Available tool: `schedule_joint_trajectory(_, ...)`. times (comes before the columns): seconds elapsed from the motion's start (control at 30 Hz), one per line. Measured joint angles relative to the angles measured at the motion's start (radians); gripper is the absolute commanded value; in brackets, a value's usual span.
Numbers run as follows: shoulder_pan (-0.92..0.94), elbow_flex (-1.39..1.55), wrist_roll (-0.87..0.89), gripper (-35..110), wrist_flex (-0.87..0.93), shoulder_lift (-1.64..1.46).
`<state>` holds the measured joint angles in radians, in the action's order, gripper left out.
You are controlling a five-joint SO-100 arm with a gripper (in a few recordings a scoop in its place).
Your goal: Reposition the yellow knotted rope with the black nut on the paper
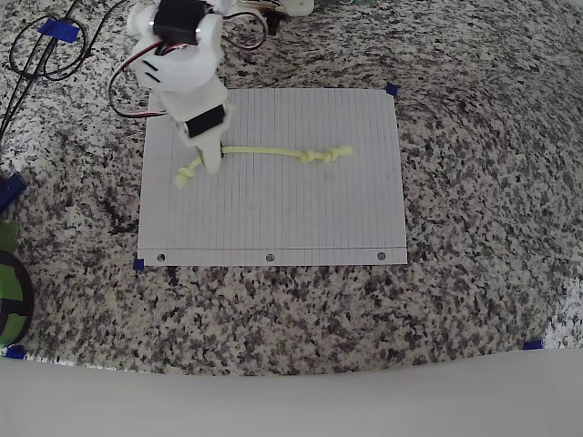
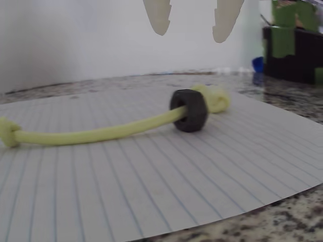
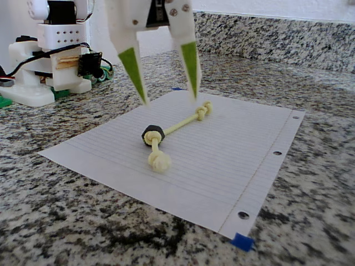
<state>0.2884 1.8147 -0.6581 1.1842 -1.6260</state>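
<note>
Overhead view, items counted. One sheet of paper (image 1: 273, 218), white and lined, flat on a speckled granite counter (image 1: 474, 182); three punched holes along its lower long edge. One yellow knotted rope (image 1: 273, 152) lying across the upper half of the sheet, running roughly left to right, with one knot cluster at its right end and one knot at its lower-left end. One white arm reaching in from the top left, its gripper (image 1: 209, 160) above the rope's left part. Blue tape tabs at the sheet's corners, of which two are clearly seen. Black looped cables (image 1: 46, 50) at the top left, off the sheet.

Fixed view: one black nut (image 3: 152, 134) threaded on the rope (image 3: 180, 125), resting on the paper (image 3: 233, 160) just beside the nearer end knot; second knot at the far end. Gripper (image 3: 169, 98): two green-faced fingers (image 3: 133, 69), spread well apart, tips hanging above the rope and nut, holding nothing and touching nothing.

Wrist view: nut (image 2: 190, 110) standing on edge, rope (image 2: 96, 133) passing through it, one knot directly behind it, one at the far left. Two fingertips (image 2: 159, 17) at the top edge, parted, clear of the rope.
</note>
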Motion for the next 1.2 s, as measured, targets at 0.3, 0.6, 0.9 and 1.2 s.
schedule_joint_trajectory(0.3,0.055,-0.043,0.176,52,-0.020,0.097)
schedule_joint_trajectory(0.6,0.078,-0.043,0.195,48,-0.130,0.198)
schedule_joint_trajectory(0.9,0.067,-0.043,0.195,43,-0.149,0.233)
schedule_joint_trajectory(1.2,0.043,-0.044,0.195,37,-0.178,0.265)
